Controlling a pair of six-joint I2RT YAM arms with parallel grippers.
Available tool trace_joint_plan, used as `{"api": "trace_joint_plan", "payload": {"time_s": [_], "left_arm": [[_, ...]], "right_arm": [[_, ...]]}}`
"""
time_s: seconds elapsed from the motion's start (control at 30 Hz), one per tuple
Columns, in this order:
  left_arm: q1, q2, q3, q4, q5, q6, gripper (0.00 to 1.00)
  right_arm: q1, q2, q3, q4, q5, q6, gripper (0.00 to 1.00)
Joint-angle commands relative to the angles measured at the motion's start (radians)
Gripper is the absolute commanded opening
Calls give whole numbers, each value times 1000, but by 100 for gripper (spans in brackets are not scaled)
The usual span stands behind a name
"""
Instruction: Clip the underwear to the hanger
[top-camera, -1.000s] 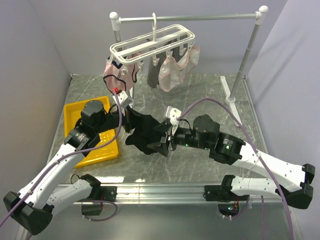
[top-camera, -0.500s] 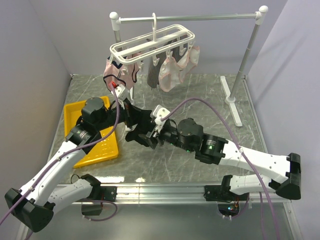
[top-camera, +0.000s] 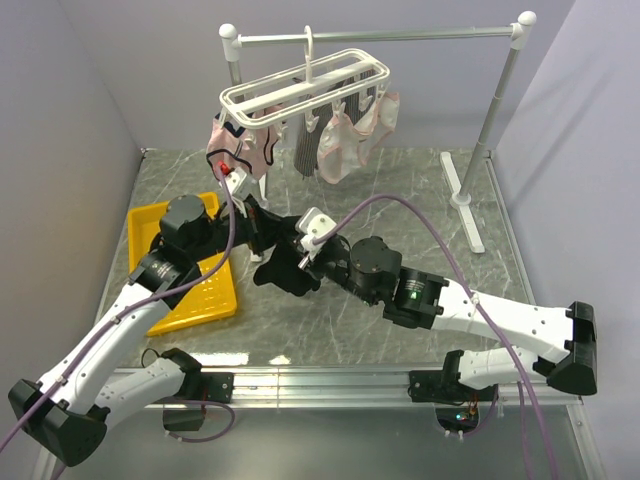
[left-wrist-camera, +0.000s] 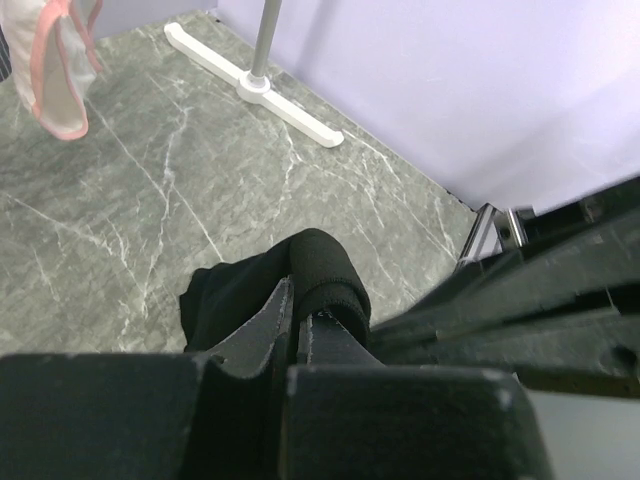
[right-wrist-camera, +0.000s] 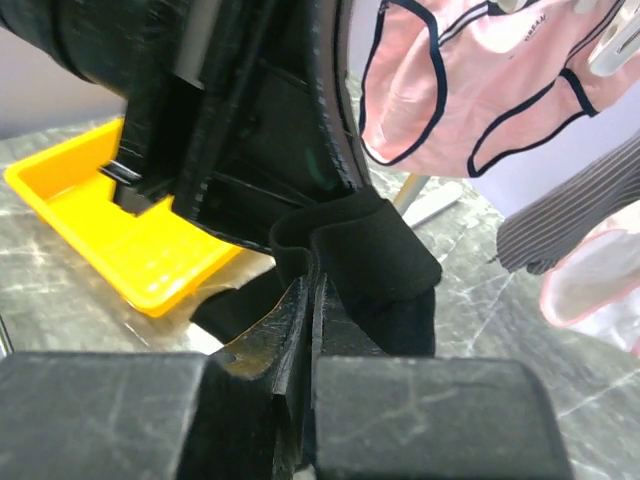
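Both my arms stretch forward over the bench (top-camera: 420, 190), elbows low, wrists angled in until they almost meet near the middle. My left fingers (left-wrist-camera: 295, 318) are pinched tight on a rolled fold of the underwear (top-camera: 278, 274). My right fingers (right-wrist-camera: 312, 298) are clamped shut on another fold. The soft, matt black cloth hangs bunched between them, above the grey veined stone, below and in front of the hanger (top-camera: 300, 92), a white plastic barred frame hooked on a metal rail (top-camera: 400, 36). A glossy yellow tray (top-camera: 190, 295) lies under my left arm.
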Motion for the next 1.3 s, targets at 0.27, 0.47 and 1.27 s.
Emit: {"api": "trace_joint_plan", "payload": {"time_s": [0.27, 0.47, 1.27], "left_arm": [[4, -31, 3, -142, 211, 279, 14], [2, -83, -44, -212, 400, 530, 52], [-84, -58, -58, 86, 277, 135, 89]], "right_arm": [[-199, -92, 362, -497, -418, -282, 0], [-212, -55, 563, -966, -584, -638, 0], [-57, 66, 703, -1112, -414, -737, 0]]}}
